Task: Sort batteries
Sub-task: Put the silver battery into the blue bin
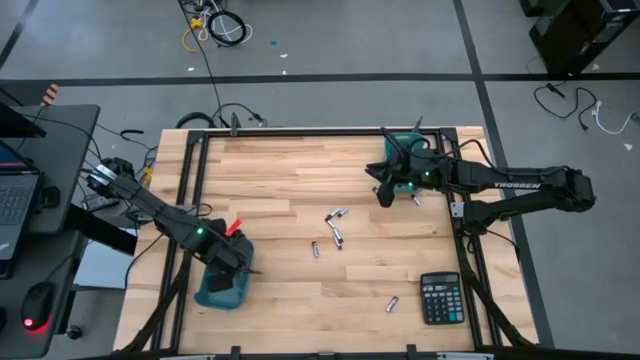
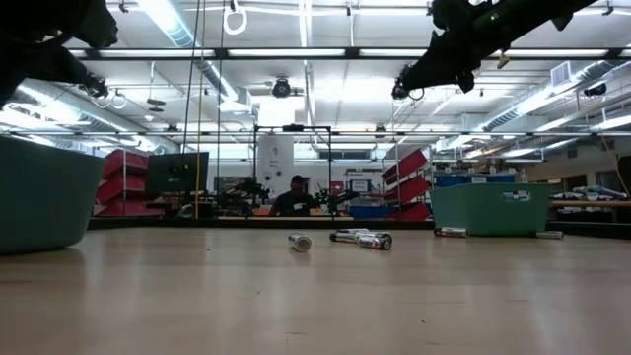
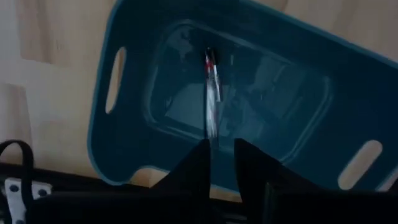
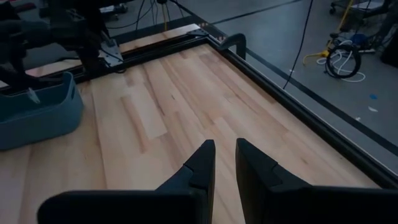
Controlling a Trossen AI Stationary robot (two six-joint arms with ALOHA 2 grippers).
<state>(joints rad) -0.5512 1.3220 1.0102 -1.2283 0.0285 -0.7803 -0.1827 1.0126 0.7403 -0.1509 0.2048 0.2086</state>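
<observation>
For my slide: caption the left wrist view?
Left gripper above the teal bin, a battery dropping from its parted fingers.

"TROSSEN" printed along right arm [image 1: 520,186].

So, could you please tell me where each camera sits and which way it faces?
High: overhead, looking down; both arms, left bin.
Low: table height, looking across; batteries, arms overhead.
Left wrist: above that bin; left gripper, falling battery.
Right wrist: above bare table; right gripper.
Shared: left bin, all four.
</observation>
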